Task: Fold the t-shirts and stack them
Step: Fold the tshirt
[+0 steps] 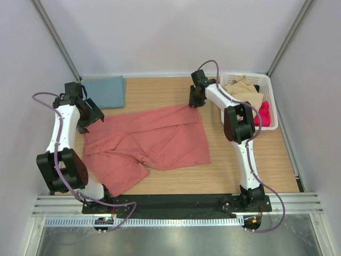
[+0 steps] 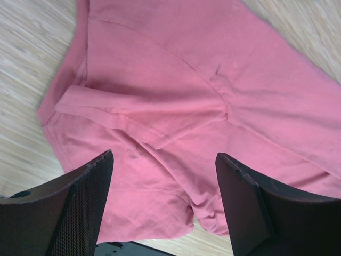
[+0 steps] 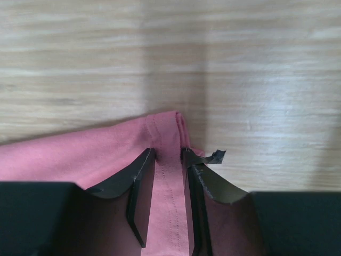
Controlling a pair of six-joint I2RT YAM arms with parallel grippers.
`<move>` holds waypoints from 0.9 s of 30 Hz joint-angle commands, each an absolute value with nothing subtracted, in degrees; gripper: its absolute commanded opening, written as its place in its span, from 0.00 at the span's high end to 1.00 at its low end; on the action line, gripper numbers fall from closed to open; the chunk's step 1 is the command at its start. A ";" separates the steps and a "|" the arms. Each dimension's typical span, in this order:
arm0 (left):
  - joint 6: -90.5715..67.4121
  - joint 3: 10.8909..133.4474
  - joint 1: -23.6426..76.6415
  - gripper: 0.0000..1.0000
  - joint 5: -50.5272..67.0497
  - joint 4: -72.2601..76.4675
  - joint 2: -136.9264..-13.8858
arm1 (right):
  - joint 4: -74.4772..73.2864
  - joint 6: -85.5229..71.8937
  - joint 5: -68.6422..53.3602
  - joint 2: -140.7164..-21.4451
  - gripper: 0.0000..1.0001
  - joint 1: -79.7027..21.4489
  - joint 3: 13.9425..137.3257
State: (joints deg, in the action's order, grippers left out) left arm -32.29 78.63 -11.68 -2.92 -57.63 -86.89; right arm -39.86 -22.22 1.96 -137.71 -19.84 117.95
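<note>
A salmon-red t-shirt (image 1: 149, 141) lies spread and rumpled across the middle of the table. A teal-blue t-shirt (image 1: 106, 90) lies folded at the back left. My right gripper (image 1: 195, 103) is at the red shirt's far right corner. In the right wrist view it (image 3: 169, 154) is closing on a folded hem of the red shirt (image 3: 90, 154). My left gripper (image 1: 91, 121) hovers over the red shirt's far left edge. In the left wrist view it (image 2: 162, 160) stands open above a sleeve and folds of the red cloth (image 2: 176, 90), with nothing between its fingers (image 2: 80, 202).
A white basket (image 1: 270, 90) stands at the back right, holding tan cloth (image 1: 246, 88) and bright pink cloth (image 1: 263, 113). Bare wooden tabletop (image 1: 250, 160) shows to the right of the red shirt. White walls close in the back and both sides.
</note>
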 commanded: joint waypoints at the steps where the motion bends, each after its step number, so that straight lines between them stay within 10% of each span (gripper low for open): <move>1: -32.78 79.19 -11.16 0.22 -0.45 -57.92 -83.24 | -38.49 -23.12 3.59 -139.30 0.66 -19.25 121.20; 10: -36.47 72.51 -8.62 0.22 2.81 -54.23 -80.42 | -34.11 -19.08 17.12 -142.21 0.99 -19.07 124.01; 24: -37.09 78.40 -1.06 0.24 -1.39 -53.26 -90.26 | -21.97 -8.53 20.67 -147.65 0.99 -15.03 136.75; 27: -37.97 76.39 1.13 0.24 -1.67 -53.17 -88.96 | -23.99 -8.44 18.02 -147.66 0.80 -14.94 140.18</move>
